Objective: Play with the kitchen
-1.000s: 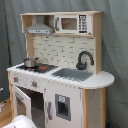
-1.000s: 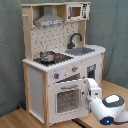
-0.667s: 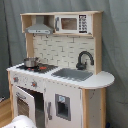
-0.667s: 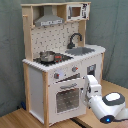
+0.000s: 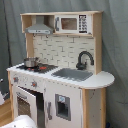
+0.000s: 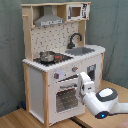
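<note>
Kitchen (image 6: 62,65) stands upright against the grey curtain (image 5: 112,60) in both exterior views, on the wood floor (image 6: 20,119); everything below is placed relative to its oven door (image 6: 66,97). The arm's gripper (image 6: 83,80) sits right at the upper edge of that door in the second exterior view, just under the knobs (image 6: 66,72); honestly can't tell if it's spread or closed, the wrist hides it. In the first exterior view the door (image 5: 26,104) looks swung partly out. Risks as I see them: pull at an angle and the hinge binds; slip off the handle and the wrist smacks the knob panel; tug too hard and the whole light toy could tip forward, sending the small pot (image 6: 47,56) above the door sliding off the stovetop.
</note>
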Motion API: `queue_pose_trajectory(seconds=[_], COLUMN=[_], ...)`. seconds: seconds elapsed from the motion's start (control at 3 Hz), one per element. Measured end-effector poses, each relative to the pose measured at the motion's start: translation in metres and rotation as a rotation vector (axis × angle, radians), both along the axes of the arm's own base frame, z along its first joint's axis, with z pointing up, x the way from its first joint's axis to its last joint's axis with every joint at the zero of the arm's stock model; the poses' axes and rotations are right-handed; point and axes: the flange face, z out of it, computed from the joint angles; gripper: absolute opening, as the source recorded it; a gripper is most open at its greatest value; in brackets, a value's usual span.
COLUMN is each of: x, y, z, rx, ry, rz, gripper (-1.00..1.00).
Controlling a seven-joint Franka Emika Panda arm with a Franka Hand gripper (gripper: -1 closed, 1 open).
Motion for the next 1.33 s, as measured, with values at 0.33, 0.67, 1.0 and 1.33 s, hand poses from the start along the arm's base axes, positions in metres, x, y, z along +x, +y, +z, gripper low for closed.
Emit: queue_pose_trajectory(seconds=[0.33, 0.67, 1.0, 1.33], x=[0.02, 0.043, 0.063, 0.056], y=[0.001, -0.004, -0.01, -0.015], z=[-0.002, -0.007, -0.018, 0.033], rx=[0.031, 0.088, 0.149, 0.238], ry=[0.024, 0.034, 0.04, -0.004], rz=[0.051, 0.08, 0.098, 0.102], gripper=[1.0, 1.0, 1.0, 1.0])
